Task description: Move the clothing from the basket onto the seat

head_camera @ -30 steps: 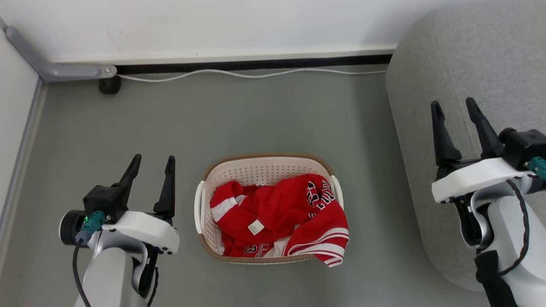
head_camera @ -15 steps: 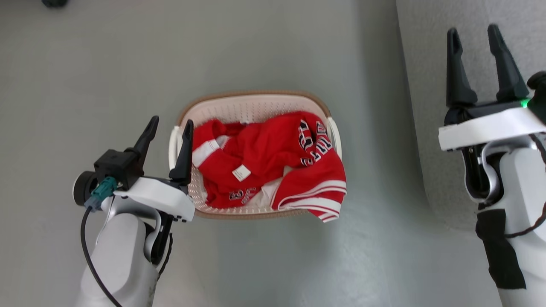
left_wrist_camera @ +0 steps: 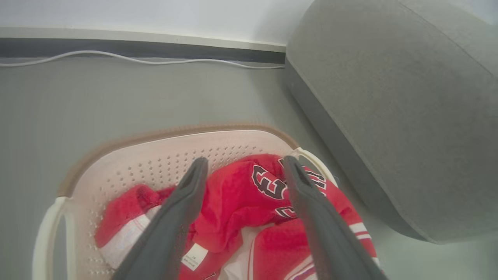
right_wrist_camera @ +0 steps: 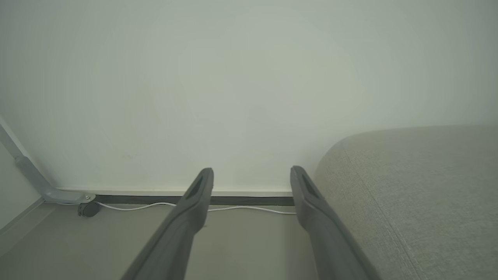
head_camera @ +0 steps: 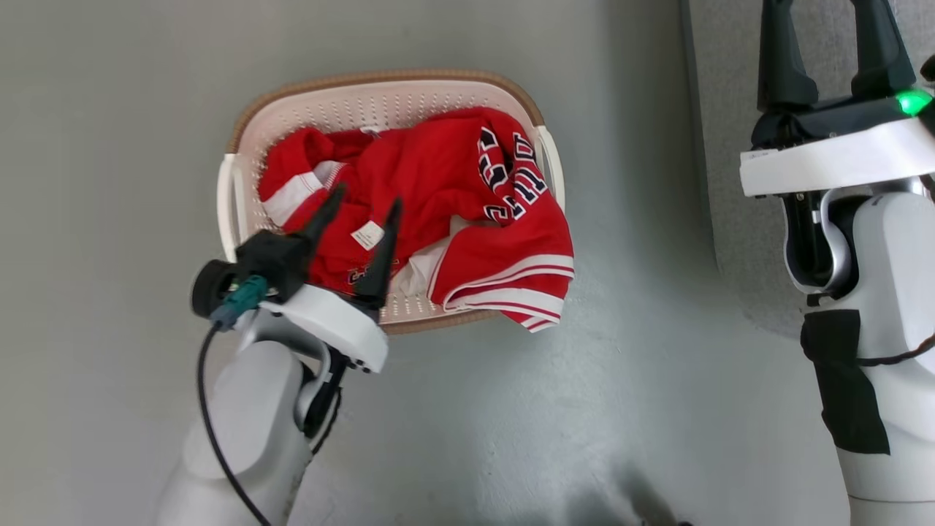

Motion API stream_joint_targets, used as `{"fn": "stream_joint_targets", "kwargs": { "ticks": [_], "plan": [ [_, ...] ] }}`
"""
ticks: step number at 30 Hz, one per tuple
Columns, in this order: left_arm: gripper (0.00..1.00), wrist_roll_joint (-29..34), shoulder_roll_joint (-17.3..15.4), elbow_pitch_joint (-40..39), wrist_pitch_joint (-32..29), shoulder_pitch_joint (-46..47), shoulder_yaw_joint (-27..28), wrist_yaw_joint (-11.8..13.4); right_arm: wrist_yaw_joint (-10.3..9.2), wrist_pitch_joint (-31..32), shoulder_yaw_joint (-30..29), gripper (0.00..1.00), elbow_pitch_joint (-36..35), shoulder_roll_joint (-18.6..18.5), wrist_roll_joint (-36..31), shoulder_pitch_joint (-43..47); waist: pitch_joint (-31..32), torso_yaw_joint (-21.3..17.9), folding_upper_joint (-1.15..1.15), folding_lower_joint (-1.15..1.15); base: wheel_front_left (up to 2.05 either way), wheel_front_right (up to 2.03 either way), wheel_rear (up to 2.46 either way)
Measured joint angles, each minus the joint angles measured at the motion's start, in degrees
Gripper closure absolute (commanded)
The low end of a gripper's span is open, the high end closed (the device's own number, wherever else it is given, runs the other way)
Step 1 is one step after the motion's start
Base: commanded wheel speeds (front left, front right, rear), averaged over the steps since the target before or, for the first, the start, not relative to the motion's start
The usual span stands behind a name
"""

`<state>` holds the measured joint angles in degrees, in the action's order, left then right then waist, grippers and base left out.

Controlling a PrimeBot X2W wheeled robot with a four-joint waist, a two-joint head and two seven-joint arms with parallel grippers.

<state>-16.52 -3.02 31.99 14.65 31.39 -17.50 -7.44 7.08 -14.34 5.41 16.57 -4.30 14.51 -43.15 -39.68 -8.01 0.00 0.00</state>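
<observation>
Left gripper [head_camera: 369, 196] is the near one here. Its jaws are spread wide and not clamped on anything, and it's moving over the near-left part of the clothing [head_camera: 438, 175]. The little white tag [head_camera: 367, 235] sits right between the two fingers from the head cam. I honestly can't tell if the tips are touching the fabric or just above it.

The red pile is mostly in the basket [head_camera: 380, 77], and its long axis runs left to right across it. One striped hem flops over the near-right rim toward the floor [head_camera: 621, 409]. From the left wrist, a bunched fold sits straight ahead between the fingers, but I reckon the gripper still has to tip downward before it can squeeze.

Further off, to the right of the basket and apart from it, is the seat [head_camera: 723, 146]. The right gripper [head_camera: 825, 44] is up over its edge, jaws also wide apart and holding nothing. So the left arm is clearly the one to grab.
</observation>
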Motion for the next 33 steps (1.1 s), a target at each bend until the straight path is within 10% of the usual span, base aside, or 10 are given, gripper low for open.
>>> {"fn": "stream_joint_targets", "kwargs": {
  "ticks": [16,33],
  "plan": [
    [0.0,-25.94,-6.83,6.47,0.0,13.47,-32.66,0.01,0.01,-0.31,4.11,0.0,-2.6,0.88,3.07,-4.76,-6.85,-6.06,0.0,0.0,0.0,0.0,0.0],
    [0.0,-38.53,-13.46,10.17,0.0,24.88,-51.44,0.01,0.01,-0.32,6.69,0.0,-5.03,1.03,8.68,-6.85,-12.21,-11.36,0.0,0.0,0.0,0.0,0.0]
  ]
}}
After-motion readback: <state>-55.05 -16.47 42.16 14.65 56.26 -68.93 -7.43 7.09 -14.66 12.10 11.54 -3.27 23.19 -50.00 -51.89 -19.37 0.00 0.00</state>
